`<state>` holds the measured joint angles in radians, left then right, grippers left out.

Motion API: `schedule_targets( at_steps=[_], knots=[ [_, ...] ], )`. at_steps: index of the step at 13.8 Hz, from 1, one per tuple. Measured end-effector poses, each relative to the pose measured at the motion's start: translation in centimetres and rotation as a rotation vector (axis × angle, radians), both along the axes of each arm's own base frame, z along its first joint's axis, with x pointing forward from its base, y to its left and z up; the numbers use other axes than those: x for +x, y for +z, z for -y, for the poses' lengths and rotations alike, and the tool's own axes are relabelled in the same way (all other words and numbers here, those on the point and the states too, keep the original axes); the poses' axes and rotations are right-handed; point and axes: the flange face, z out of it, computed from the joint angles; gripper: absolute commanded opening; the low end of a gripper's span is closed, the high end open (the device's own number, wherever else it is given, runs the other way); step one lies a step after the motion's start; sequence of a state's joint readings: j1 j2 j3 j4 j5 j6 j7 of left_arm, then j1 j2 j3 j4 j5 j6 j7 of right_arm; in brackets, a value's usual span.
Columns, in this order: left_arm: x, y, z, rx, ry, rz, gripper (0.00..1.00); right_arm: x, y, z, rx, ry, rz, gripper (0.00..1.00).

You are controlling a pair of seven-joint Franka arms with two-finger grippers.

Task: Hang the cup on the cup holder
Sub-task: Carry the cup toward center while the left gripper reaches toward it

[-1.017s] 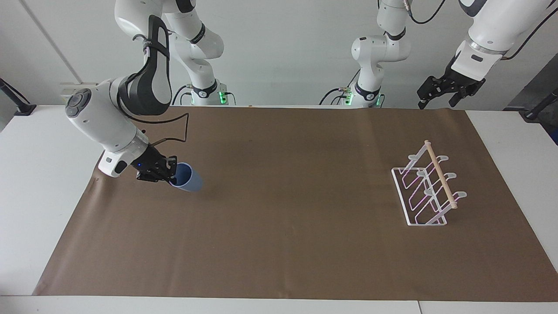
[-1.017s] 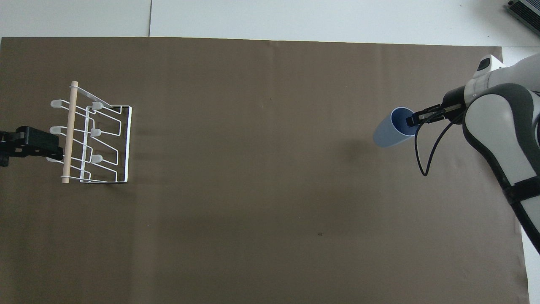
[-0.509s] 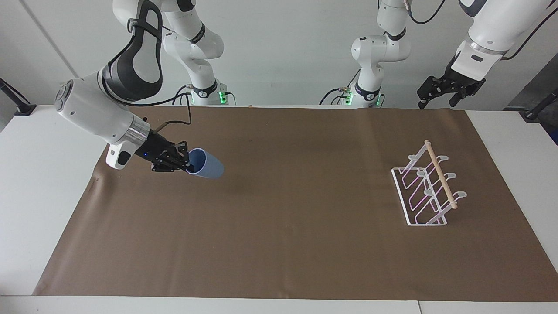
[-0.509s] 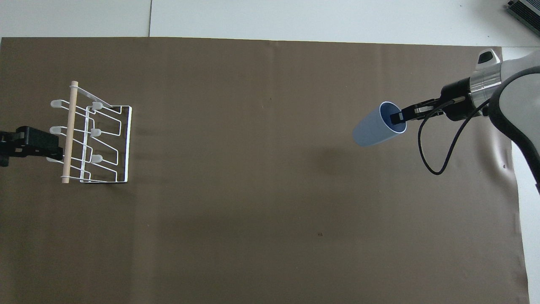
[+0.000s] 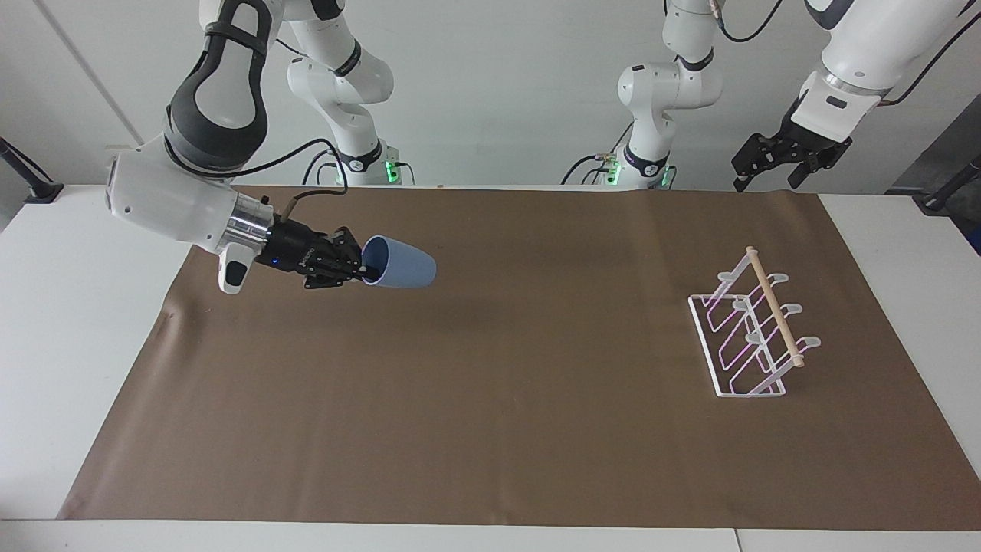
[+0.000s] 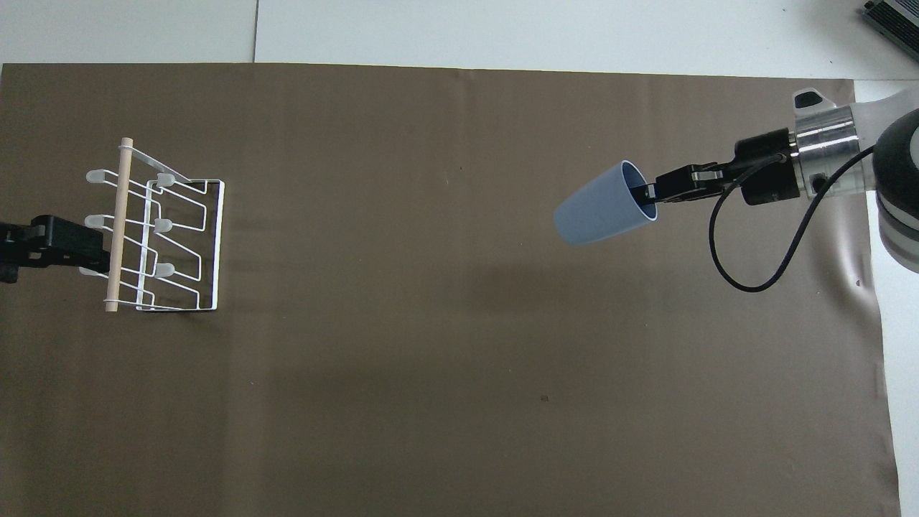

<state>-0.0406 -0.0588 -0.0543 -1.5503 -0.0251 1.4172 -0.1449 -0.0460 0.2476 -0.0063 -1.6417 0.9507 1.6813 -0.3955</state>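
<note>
One cup [image 5: 400, 263], light blue and tapered, was seen left of centre in the upper half of the facing frame, carried clear above the brown mat [image 5: 490, 429] that covered the table [image 5: 46, 322]. It was held on its side, its long axis sloping down toward the base: the closed base was pointed toward the frame's centre and the open rim was turned back toward the right end effector [image 5: 360, 266]. The rim wall was pinched by that end effector, one finger being set inside the mouth and the other against the outside, so the opening was narrow and closed on the cup's wall.

The cup holder [image 5: 755, 330] was stood on the mat at the right of the facing frame, well apart from the cup, toward the left arm's end of the table. Its wooden dowel [image 5: 774, 307] was laid across the top of the slanted white wire loops. The line from the cup to the holder was roughly a continuation of the cup's own axis, base leading. It was judged that the cup's mouth would have to be turned toward a prong before hanging could be attempted.

The left end effector [image 5: 770, 165] was held at the upper right of the facing frame, over the table edge, nearer to the holder than the right one, and appeared to be waiting; its fingers looked spread and nothing was held in them.
</note>
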Motion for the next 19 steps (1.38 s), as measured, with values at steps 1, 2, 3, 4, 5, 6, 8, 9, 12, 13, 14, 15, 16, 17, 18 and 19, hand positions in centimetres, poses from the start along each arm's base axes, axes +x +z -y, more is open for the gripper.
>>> schedule_targets(
  at_steps=[1, 2, 3, 4, 5, 6, 8, 9, 12, 13, 14, 15, 16, 17, 18, 19],
  knots=[
    [0.0, 0.0, 0.3, 0.0, -0.005, 0.0, 1.0, 0.0, 0.3, -0.5, 0.053, -0.029, -0.026, 0.0],
    [-0.1, 0.0, 0.7, -0.003, 0.001, -0.001, 1.0, 0.0, 0.5, -0.9, 0.097, -0.054, -0.05, 0.0],
    [-0.1, 0.0, 1.1, -0.018, 0.022, -0.004, 1.0, 0.0, 0.7, -1.2, 0.136, -0.075, -0.07, 0.0],
    [-0.2, 0.0, 1.6, -0.052, 0.053, -0.009, 1.0, 0.0, 1.0, -1.5, 0.169, -0.093, -0.089, 0.0],
    [-0.3, 0.1, 2.2, -0.093, 0.091, -0.018, 1.0, -0.1, 1.2, -1.8, 0.202, -0.109, -0.109, 0.0],
    [-0.3, 0.2, 2.7, -0.131, 0.134, -0.029, 1.0, -0.3, 1.2, -2.2, 0.232, -0.119, -0.124, 0.0],
    [-0.4, 0.5, 3.9, -0.211, 0.25, -0.051, 1.0, -0.8, 1.1, -3.2, 0.288, -0.13, -0.152, 0.0],
    [-0.3, 0.8, 4.7, -0.25, 0.32, -0.057, 1.0, -1.1, 1.1, -3.6, 0.311, -0.138, -0.169, 0.0],
    [-0.1, 2.0, 8.5, -0.369, 0.55, -0.078, 1.0, -2.0, 0.9, -5.4, 0.379, -0.157, -0.241, 0.0],
    [-0.1, 2.4, 9.8, -0.41, 0.629, -0.091, 1.0, -2.4, 0.7, -6.5, 0.404, -0.159, -0.26, 0.0],
    [0.0, 2.8, 10.7, -0.443, 0.699, -0.103, 1.0, -2.7, 0.5, -7.6, 0.421, -0.168, -0.269, 0.0],
    [0.1, 3.2, 11.6, -0.474, 0.777, -0.114, 1.0, -3.0, 0.4, -8.7, 0.435, -0.179, -0.279, 0.0],
    [0.3, 3.5, 12.8, -0.502, 0.868, -0.123, 1.0, -3.1, 0.4, -9.8, 0.451, -0.194, -0.292, 0.0],
    [0.4, 3.6, 14.2, -0.521, 0.95, -0.132, 1.0, -3.2, 0.5, -10.8, 0.464, -0.204, -0.305, 0.0],
    [0.3, 3.6, 15.5, -0.534, 1.02, -0.148, 1.0, -3.3, 0.6, -11.6, 0.478, -0.21, -0.324, 0.0],
    [0.3, 3.6, 16.5, -0.544, 1.083, -0.168, 1.0, -3.5, 0.7, -12.3, 0.489, -0.212, -0.344, 0.0]
  ],
)
